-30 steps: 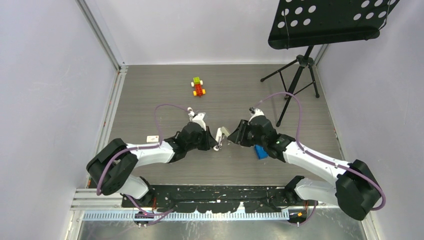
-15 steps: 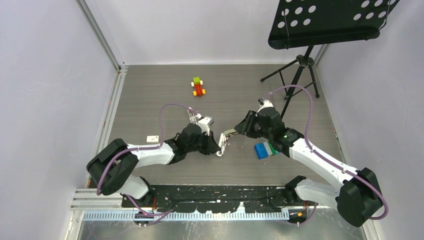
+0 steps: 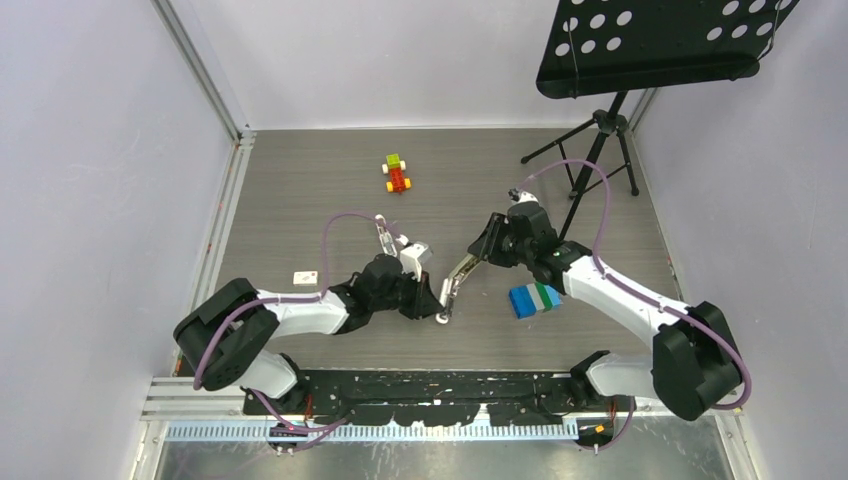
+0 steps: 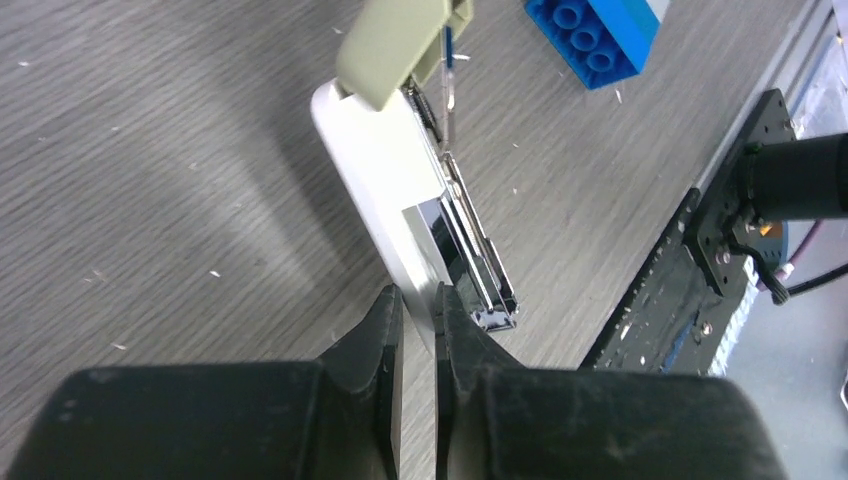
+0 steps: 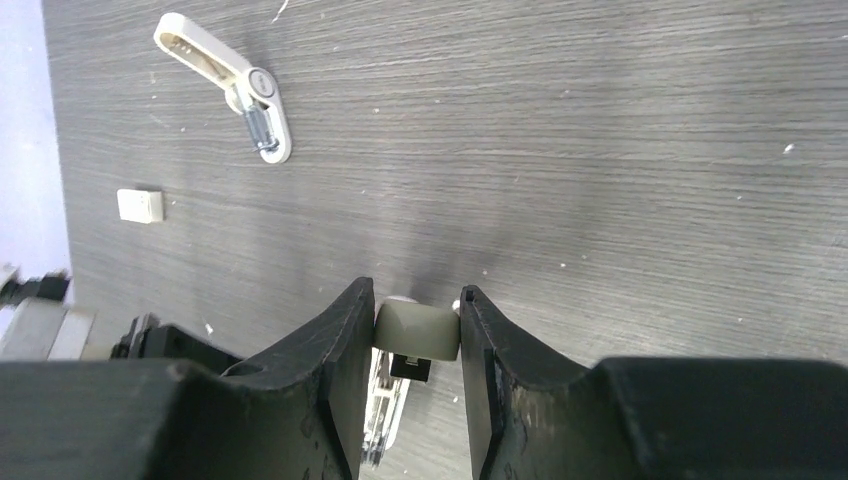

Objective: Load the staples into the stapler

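The stapler sits a little toward 6 o'clock of the tabletop centre, held between the two arms. The left claw is pinched narrow on the near end of its white base. The right claw is clamped partway closed on the grey-beige top, which is lifted clear of the body at the far end. Below the raised top the metal magazine rail lies exposed along the white body (its spring and pusher rod show just under the cover).

So the opening step looks done, or nearly so: the stapler is braced and its channel is uncovered. I can make out no strip of staples in the rail, though its dark near end is hard to read.

The loading itself is all left to do. The small white carton of staples lies flat on the tabletop at about 9 o'clock from the stapler, well apart from it and just beside the left forearm. No claw touches it. Both claws are taken up with the stapler, so one would likely have to let go to fetch a strip. After that come seating the strip in the rail and shutting the top.

A blue-green-white block of toy bricks rests at about 3 o'clock from the stapler, near the right arm, and plays no part here.
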Controlling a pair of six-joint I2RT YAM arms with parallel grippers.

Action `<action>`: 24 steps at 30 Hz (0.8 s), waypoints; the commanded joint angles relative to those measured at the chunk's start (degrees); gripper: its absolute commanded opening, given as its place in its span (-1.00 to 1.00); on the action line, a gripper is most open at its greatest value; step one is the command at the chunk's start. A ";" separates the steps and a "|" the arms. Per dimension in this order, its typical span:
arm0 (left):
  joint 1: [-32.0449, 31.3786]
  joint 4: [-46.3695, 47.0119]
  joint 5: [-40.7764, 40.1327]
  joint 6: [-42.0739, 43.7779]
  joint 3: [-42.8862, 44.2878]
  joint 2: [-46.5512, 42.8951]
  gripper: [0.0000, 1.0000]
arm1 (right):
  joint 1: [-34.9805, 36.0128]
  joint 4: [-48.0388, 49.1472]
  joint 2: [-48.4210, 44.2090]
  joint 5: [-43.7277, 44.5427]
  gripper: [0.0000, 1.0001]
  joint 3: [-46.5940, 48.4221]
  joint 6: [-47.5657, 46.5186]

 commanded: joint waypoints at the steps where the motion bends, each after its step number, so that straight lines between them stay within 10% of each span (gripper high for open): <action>1: -2.27 7.45 8.90 4.56 -0.31 -2.51 -1.00 | -1.13 4.37 2.36 2.99 -0.99 2.50 -3.00; 13: -3.11 4.92 2.27 3.76 -2.40 -4.80 -0.99 | -1.39 6.52 10.26 -1.62 -0.99 4.44 -3.05; 20: -3.17 -2.02 -9.28 1.38 -0.32 -7.95 0.13 | -1.32 2.65 8.35 -2.24 -0.99 5.39 -2.79; 24: -3.13 -2.14 -12.91 -1.02 0.16 -8.32 0.32 | -1.11 1.90 5.79 -2.10 -0.99 5.29 -3.15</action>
